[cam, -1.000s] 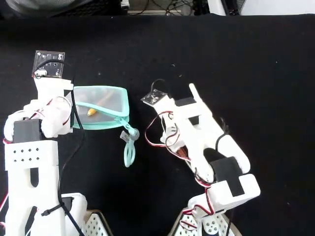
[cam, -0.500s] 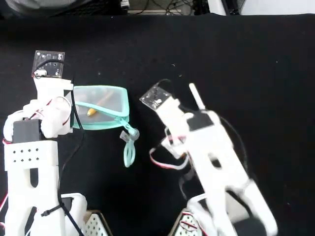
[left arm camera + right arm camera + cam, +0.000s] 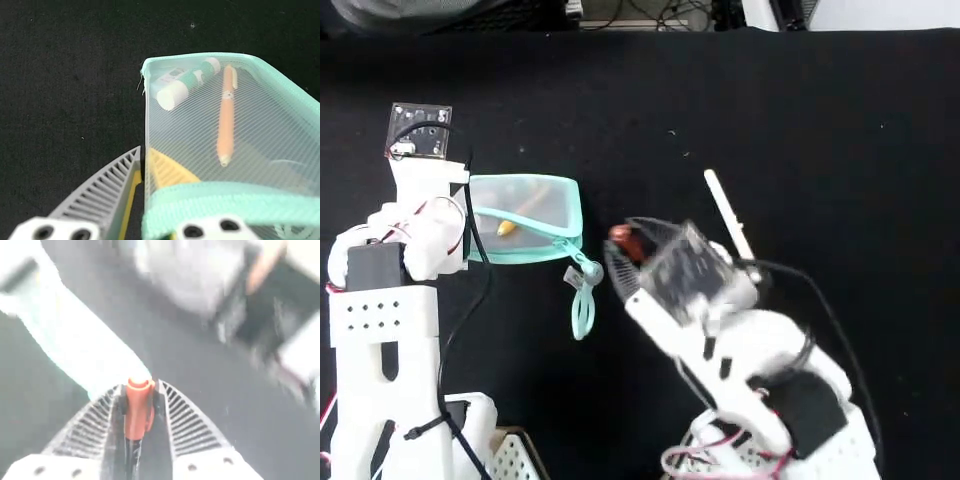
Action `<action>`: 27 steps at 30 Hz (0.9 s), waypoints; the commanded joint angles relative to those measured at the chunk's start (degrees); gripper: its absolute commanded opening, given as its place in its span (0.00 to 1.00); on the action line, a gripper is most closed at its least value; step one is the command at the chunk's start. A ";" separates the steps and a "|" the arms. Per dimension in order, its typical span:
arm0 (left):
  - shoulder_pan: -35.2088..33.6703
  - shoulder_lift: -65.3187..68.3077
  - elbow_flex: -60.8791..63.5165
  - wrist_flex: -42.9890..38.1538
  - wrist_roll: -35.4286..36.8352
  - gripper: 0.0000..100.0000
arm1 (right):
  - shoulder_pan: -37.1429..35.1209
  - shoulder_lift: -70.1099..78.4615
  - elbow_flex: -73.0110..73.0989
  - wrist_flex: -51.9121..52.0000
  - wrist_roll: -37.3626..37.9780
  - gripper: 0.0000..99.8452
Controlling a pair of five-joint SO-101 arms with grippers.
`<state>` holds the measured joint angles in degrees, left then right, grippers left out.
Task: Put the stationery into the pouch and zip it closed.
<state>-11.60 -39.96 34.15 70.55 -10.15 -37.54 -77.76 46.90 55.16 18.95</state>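
A translucent mesh pouch (image 3: 530,212) with teal trim lies at the left of the black table, and its teal zip strap (image 3: 583,305) trails toward the near side. My left gripper (image 3: 468,228) is shut on the pouch's left edge. In the left wrist view the pouch (image 3: 240,140) holds an orange pencil (image 3: 226,125) and a white-and-green stick (image 3: 182,85), with my left gripper (image 3: 145,156) clamped on the rim. My right gripper (image 3: 623,243) hovers just right of the pouch's zip end, shut on an orange-red pen (image 3: 138,407). The pouch (image 3: 75,347) lies blurred ahead of the right gripper (image 3: 140,387).
A thin white stick (image 3: 728,215) lies on the black cloth right of centre, beside the right arm. The left arm's body (image 3: 385,330) stands along the left edge. Cables and clutter run along the far table edge (image 3: 640,25).
The right arm has swung back and turned; its gripper with the orange-red pen now shows beside the pouch's zip end. More of the white stick is uncovered. The left arm and pouch kept still.
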 commanded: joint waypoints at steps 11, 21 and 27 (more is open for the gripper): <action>-0.04 0.62 0.40 -0.44 -0.35 0.03 | -14.51 -2.68 -0.84 -17.85 -0.09 0.01; 0.04 0.62 0.40 -0.44 -0.35 0.03 | -19.60 -1.71 -0.04 -29.63 0.00 0.01; 0.04 0.62 0.40 -0.44 -0.35 0.03 | -19.43 -1.19 13.14 -43.25 4.57 0.01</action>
<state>-11.60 -39.96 34.15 70.55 -10.15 -56.53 -79.16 55.52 19.30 19.47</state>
